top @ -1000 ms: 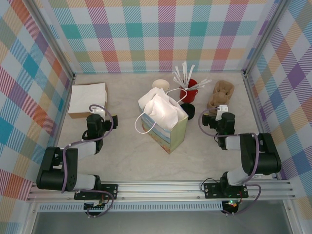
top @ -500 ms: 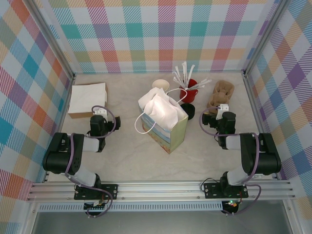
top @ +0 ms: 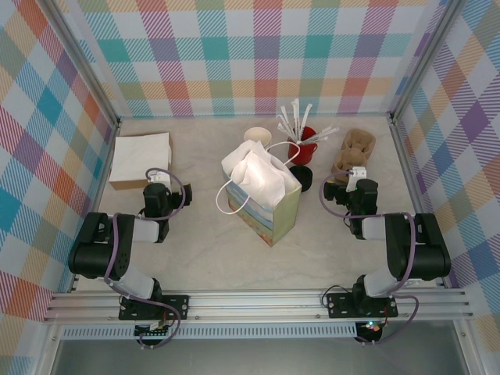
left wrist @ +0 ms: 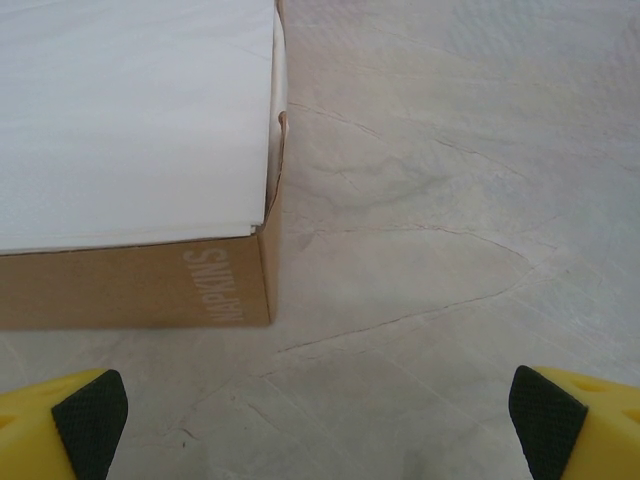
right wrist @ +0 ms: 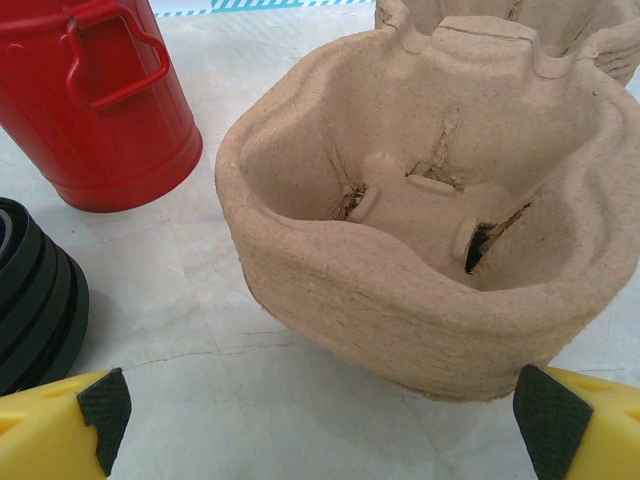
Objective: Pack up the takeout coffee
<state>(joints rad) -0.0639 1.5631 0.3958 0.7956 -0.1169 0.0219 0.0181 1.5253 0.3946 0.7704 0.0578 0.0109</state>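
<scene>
Both the left gripper [left wrist: 320, 420] and the right gripper [right wrist: 320, 425] are hanging with jaws spread wide, holding nothing. Small and cream-coloured, the coffee cup [top: 258, 134] is standing behind the paper bag [top: 266, 205].

- Cropped by the top and left edges: napkin box [left wrist: 130, 130].
- Cropped at the top and left: red bucket [right wrist: 95, 110]; at the left, stack of black lids [right wrist: 35, 300].
- Cut by the right edge: pulp cup carrier [right wrist: 420, 250].
- Partly hidden behind the paper bag [top: 269, 207]: cream cup [top: 258, 134], too small to tell any lid.
</scene>
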